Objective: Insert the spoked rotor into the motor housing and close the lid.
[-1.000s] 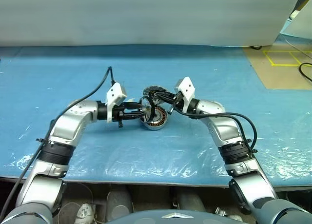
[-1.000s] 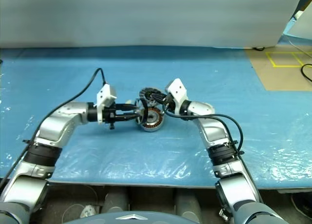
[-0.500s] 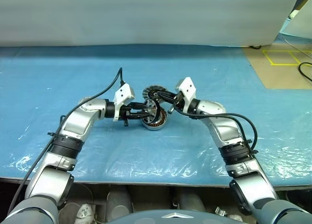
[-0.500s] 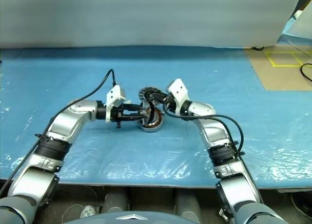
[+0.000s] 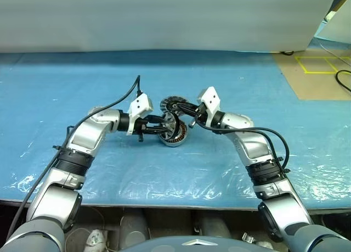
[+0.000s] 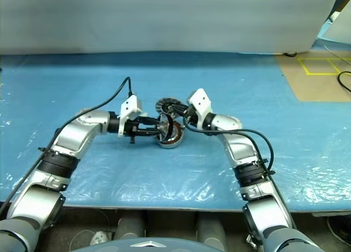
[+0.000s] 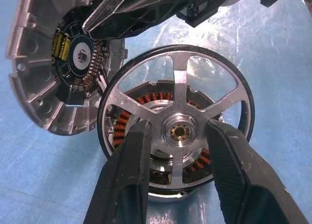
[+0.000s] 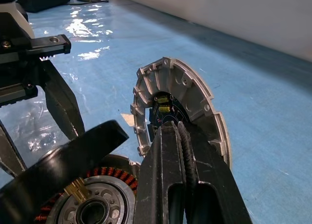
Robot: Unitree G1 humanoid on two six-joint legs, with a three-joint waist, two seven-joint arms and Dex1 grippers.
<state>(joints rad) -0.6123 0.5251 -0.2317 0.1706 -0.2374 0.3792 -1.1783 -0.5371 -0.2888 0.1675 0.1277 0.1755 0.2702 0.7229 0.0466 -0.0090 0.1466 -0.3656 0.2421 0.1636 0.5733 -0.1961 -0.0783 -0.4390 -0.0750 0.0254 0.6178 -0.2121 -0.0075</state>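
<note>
The motor housing (image 5: 178,135) lies on the blue sheet, its copper windings (image 7: 146,99) showing. Its lid (image 5: 171,104) stands open behind it, inner face (image 7: 48,87) toward the housing. My left gripper (image 7: 178,136) is shut on the hub of the spoked rotor (image 7: 181,94), holding it tilted on edge just in front of the housing's open face. My right gripper (image 8: 178,129) is shut, its tips resting against the inner face of the lid (image 8: 195,87) from the right. The rotor's dark rim (image 8: 63,165) hides part of the housing.
A blue plastic sheet (image 5: 164,169) covers the table (image 5: 66,76). A pale wall (image 5: 164,16) runs along the back. A brown floor patch with yellow tape (image 5: 321,65) and a black cable (image 5: 343,79) lie at the far right.
My left arm has drawn in a little toward the housing with the rotor still held, its elbow shifting. The right arm and the lid have not moved.
</note>
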